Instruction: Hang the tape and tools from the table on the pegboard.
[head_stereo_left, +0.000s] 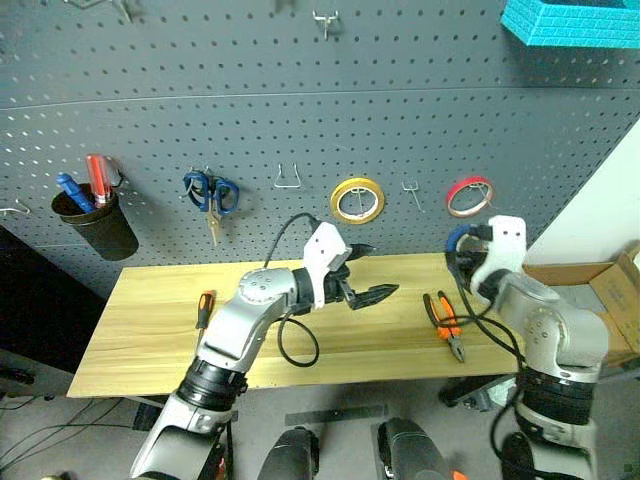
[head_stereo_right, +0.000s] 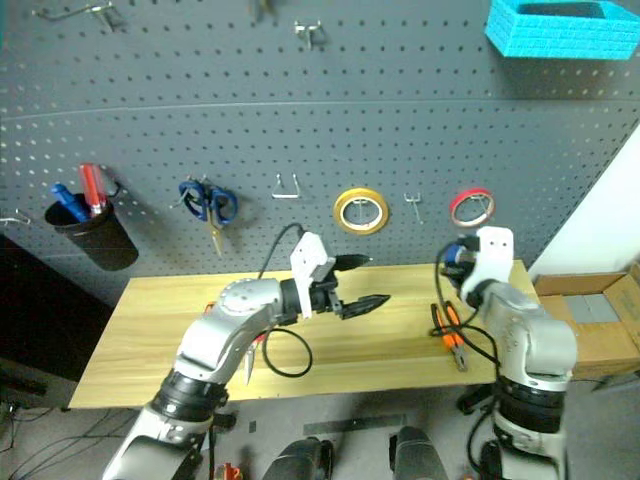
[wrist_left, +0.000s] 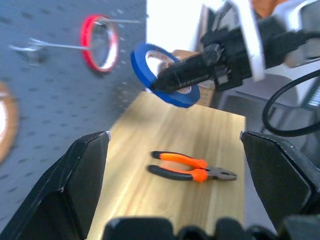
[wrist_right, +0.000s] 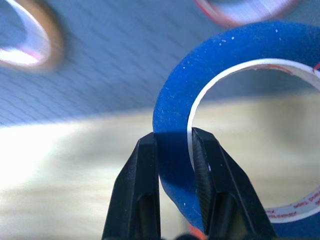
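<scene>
The screwdriver lies on the table at the left, and the left gripper hangs above mid-table with fingers spread wide, empty. Right of it the pliers lie flat; above them the right gripper has its fingers pinched on the blue tape's wall. That thin pinch could let the roll twist or slip while being threaded onto a pegboard hook.

The tape is deep blue with a white inner rim. The pliers have orange-and-black handles, as does the screwdriver. The desk is pale yellowish wood with lengthwise grain. The pegboard is dark grey, dotted with a regular grid of holes. On it hang a yellow roll, a red roll and blue-handled scissors. A basket is turquoise.
</scene>
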